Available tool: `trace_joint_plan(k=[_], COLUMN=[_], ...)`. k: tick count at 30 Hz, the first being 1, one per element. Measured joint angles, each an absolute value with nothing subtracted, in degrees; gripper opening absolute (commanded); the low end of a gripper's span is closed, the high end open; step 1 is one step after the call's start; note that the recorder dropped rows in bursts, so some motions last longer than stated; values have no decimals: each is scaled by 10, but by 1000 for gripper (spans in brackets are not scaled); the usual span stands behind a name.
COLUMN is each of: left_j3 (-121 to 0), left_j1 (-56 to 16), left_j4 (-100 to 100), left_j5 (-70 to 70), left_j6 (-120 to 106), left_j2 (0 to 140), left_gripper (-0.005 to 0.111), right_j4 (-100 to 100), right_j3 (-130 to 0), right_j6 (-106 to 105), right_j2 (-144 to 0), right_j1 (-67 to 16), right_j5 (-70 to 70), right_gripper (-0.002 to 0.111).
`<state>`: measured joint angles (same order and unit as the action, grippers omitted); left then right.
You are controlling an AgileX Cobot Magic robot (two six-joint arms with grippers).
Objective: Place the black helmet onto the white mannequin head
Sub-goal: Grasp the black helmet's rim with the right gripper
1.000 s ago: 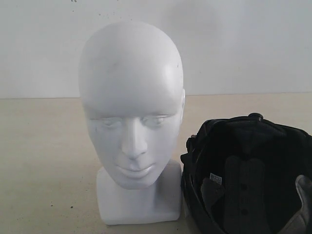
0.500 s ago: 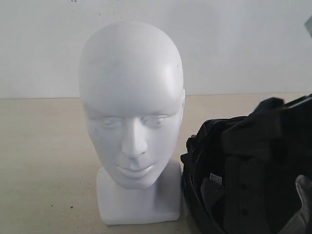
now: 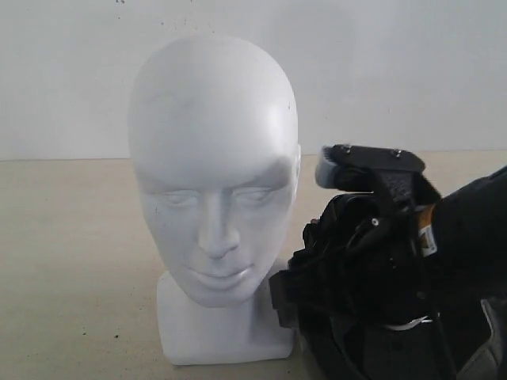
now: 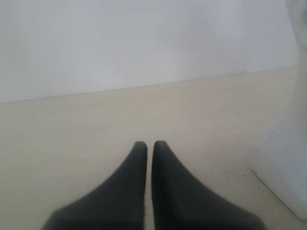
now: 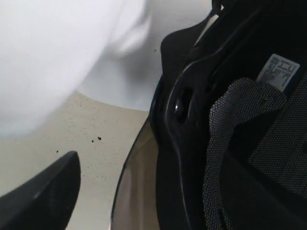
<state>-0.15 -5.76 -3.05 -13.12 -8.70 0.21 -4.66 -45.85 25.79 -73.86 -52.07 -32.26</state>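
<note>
My right gripper (image 3: 305,233) stands wide open at the rim of the black helmet (image 5: 182,110), which lies hollow side up just beside the base of the white mannequin head (image 3: 214,158); I fear a bite on the thin visor (image 5: 136,191) only could let it slip and knock the head. My left gripper (image 4: 149,143) is closed and empty. Beyond, there is a speckled beige table (image 3: 71,261) and a plain white wall (image 3: 396,71).

Not much for you to read here, honestly. There's a small white label (image 5: 280,71) inside the black helmet (image 5: 192,124), past the rim from your right tool (image 3: 309,233), but its grey print is too tiny to make out. The yellow-and-white sticker (image 3: 428,237) behind the tool's fingers is unreadable too.
</note>
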Motion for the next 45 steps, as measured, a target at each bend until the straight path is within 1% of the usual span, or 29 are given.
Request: trace_joint_plan(k=[4,6,8,9,10,11,18,27,28,29,31,33,35,36,38,41,45], left_j3=[-1,-1,-1,-1,-1,-1,-1,-1,-1,-1,-1,-1,-1,-1,-1,-1,-1], left_j1=[-58,-58,-58,-58,-58,-58,-58,-58,-58,-58,-58,-58,-58,-58,-58,-58,-58], left_j4=[-31,-31,-31,-31,-31,-31,-31,-31,-31,-31,-31,-31,-31,-31,-31,-31,-32], left_j5=[-131,-131,-131,-131,-131,-131,-131,-131,-131,-131,-131,-131,-131,-131,-131,-131,-131], left_j6=[-87,-87,-87,-87,-87,-87,-87,-87,-87,-87,-87,-87,-87,-87,-87,-87,-87], left_j2=[2,2,2,2,2,2,2,2,2,2,2,2,2,2,2,2,2], left_gripper=[4,4,4,4,4,4,4,4,4,4,4,4,4,4,4,4,4], right_j4=[-9,13,17,16,22,37,110,111,108,104,88,70,61,56,50,50,50], right_j3=[-461,-461,-462,-463,-464,-466,-447,-428,-428,-428,-428,-428,-428,-428,-428,-428,-428], right_j6=[298,319,337,345,347,347,355,332,330,324,304,287,283,281,281,289,301], right_j2=[-794,-813,-826,-830,-830,-831,-795,-724,-723,-721,-721,-721,-721,-721,-721,-720,-720], right_j1=[-525,-525,-526,-527,-527,-527,-507,-506,-506,-506,-506,-506,-506,-506,-506,-506,-506], right_j5=[-304,-303,-299,-296,-296,-303,-404,-496,-503,-509,-523,-533,-536,-538,-538,-537,-501], right_gripper=[75,62,22,9,0,0,0,1,3,7,21,39,54,59,63,63,64])
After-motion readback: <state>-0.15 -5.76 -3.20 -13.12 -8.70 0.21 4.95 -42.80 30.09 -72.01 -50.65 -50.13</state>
